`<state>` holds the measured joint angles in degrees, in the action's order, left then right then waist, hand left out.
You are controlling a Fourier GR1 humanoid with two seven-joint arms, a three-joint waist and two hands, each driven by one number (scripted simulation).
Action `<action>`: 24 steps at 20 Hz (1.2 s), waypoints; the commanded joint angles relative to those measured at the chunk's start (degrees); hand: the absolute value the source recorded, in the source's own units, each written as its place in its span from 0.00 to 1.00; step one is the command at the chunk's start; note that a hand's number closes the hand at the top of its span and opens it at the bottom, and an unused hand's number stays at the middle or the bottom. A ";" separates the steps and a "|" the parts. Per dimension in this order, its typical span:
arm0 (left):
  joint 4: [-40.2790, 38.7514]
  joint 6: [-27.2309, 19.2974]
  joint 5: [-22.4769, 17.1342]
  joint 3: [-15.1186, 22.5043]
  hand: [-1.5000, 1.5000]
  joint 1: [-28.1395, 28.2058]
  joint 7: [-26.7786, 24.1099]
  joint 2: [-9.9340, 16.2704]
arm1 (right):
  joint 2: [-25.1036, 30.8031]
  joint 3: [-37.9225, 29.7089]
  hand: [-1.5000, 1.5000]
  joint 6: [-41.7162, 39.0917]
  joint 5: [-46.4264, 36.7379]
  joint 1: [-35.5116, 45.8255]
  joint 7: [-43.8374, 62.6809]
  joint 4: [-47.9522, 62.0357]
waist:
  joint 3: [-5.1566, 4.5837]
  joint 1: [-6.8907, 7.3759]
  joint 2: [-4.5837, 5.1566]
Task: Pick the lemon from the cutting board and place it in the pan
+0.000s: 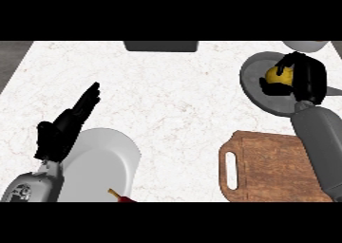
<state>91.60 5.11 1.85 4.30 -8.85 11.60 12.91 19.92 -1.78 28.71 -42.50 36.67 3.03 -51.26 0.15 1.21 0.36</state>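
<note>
Head view, steep look down on a white marbled worktop (174, 85).

Right robot hand (306, 76): far right of the scene, positioned over the pan (261, 92). Grey forearm comes in from the near right edge, crosses the right side of the cutting board (268, 166) and runs up toward the far side. The black fingers are curled round the lemon (278, 74), so the hand is grasping it; only part of the yellow fruit shows between fingers and thumb. Lemon sits within the outline of the pan's grey bowl, near its middle. Whether it touches the pan floor cannot be told from this angle.

Pan: round, grey, far right, with its handle (337, 91) running off to the right behind the hand.

Cutting board: brown wood, near right, handle slot on its left edge, lying just nearer than the pan.

Left robot hand (65, 126): near left. Forearm enters at the near left corner. Fingers straight, pointing far and slightly right, holding nothing; hand released. It shows just left of a white plate (107, 161), its wrist overlapping the plate's left rim.

Plate: near left; a small red item with a yellow tip (119, 195) lies at its near edge, cut off by the view.

Far edge: a dark rectangular object (162, 46) at centre and a pale round object (307, 45) at the far right, both partly cut off.
</note>
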 commanded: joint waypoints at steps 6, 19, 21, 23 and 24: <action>-2.16 0.83 0.83 -0.81 0.50 -0.46 -1.32 -1.07 | 2.09 -7.80 1.00 4.88 2.79 13.31 -14.69 26.46 | -0.08 0.43 0.21; -2.60 -0.42 2.80 1.34 0.50 -3.32 -0.61 -3.40 | 7.07 -13.84 0.00 -5.96 6.86 16.58 -14.39 40.46 | 0.16 2.41 1.63; -0.75 1.53 0.89 0.30 0.50 -2.44 0.68 -1.82 | 7.13 -17.13 0.00 -5.98 10.29 16.21 -17.70 39.49 | 0.23 2.88 1.57; -1.26 1.19 1.91 0.94 0.50 -3.29 -0.10 -2.09 | 7.04 -20.14 0.00 -7.34 13.58 16.71 -21.15 38.38 | 0.30 2.84 1.74; -1.88 0.58 2.42 0.72 0.50 -4.22 0.15 -2.19 | 6.60 -21.14 0.00 -7.52 14.54 18.23 -20.26 38.60 | 0.26 2.92 1.75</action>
<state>90.56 6.15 3.48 4.68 -12.00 11.61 11.15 26.69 -18.67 22.68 -32.35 53.34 -14.01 -12.37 0.44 3.92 1.90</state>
